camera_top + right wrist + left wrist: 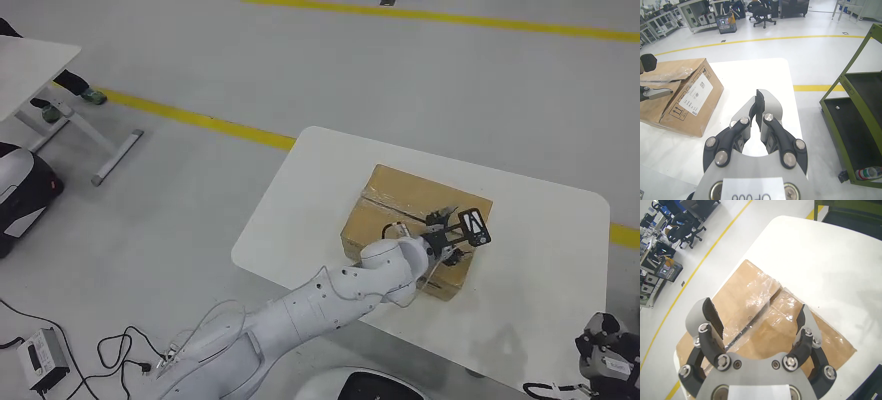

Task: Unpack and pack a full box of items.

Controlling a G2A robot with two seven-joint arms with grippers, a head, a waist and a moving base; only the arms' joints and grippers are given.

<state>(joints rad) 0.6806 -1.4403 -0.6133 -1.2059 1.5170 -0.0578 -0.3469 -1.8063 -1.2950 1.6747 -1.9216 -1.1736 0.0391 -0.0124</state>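
Observation:
A brown cardboard box [400, 215] lies on the white table [540, 260], its two top flaps down and covered in torn clear tape along the middle seam [753, 317]. My left gripper [755, 315] hangs open just above the box top near the seam, with nothing between its fingers; the top view shows it [458, 232] over the box's right end. My right gripper [758, 106] is shut and empty, held off the table's near right edge, with the box [687, 98] off to one side. The box's contents are hidden.
A green metal cart [857, 121] stands on the floor beside the table, with a bottle [867, 173] on its lower shelf. Yellow floor lines, office chairs and workbenches fill the room behind. Bare tabletop lies right of the box.

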